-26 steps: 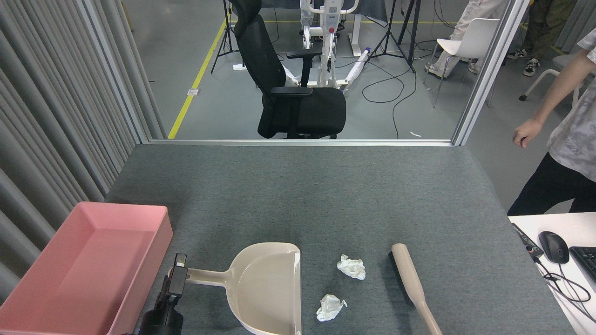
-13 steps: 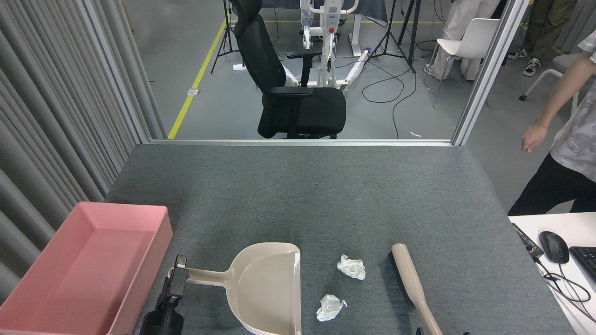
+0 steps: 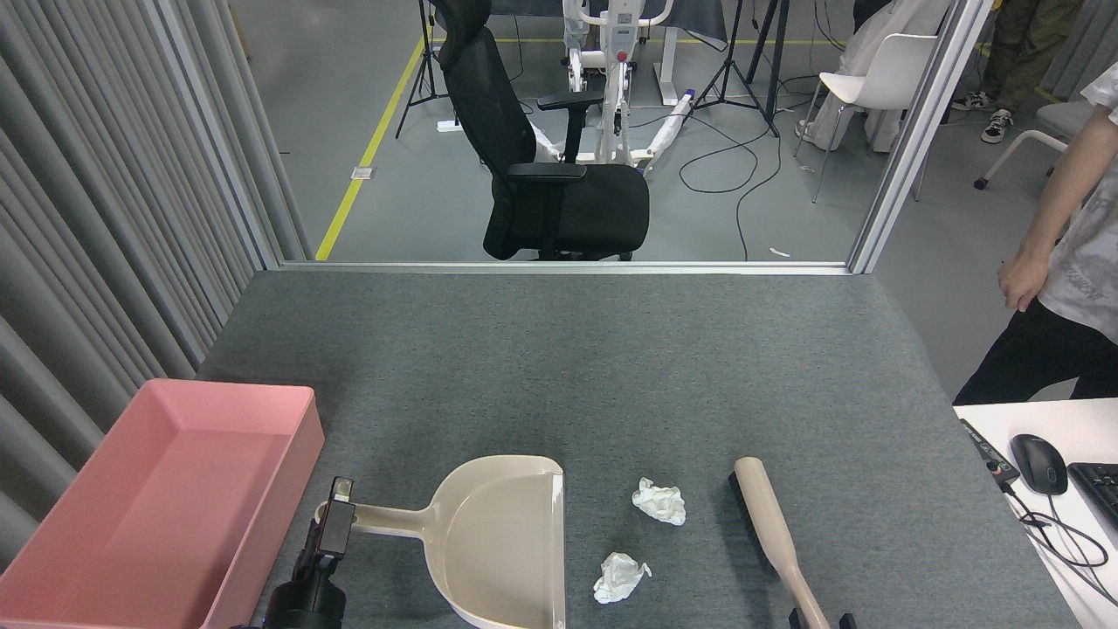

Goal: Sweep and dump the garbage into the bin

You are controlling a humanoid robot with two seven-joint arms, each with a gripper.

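Observation:
Two crumpled white tissue wads of garbage lie on the grey table, one [image 3: 659, 501] farther and one [image 3: 619, 577] nearer, both just right of the beige dustpan [image 3: 502, 537]. My left gripper [image 3: 334, 521] sits over the end of the dustpan's handle [image 3: 384, 520], shut on it. A beige brush [image 3: 769, 528] lies right of the garbage. Only the fingertips of my right gripper [image 3: 819, 621] show at the bottom edge, open, one on each side of the brush's handle. The pink bin [image 3: 301, 437] stands at the left front and holds nothing.
A person [image 3: 1061, 262] stands off the table's right edge, hand hanging by the side. A white desk [image 3: 987, 415] with a mouse [image 3: 1038, 463], keyboard and cables adjoins the right front corner. A black office chair [image 3: 559, 192] stands beyond the far edge.
My right gripper's fingertips have risen into view at the bottom edge around the brush handle. The person's hand has drawn back to the right. Left gripper, dustpan and garbage have not moved.

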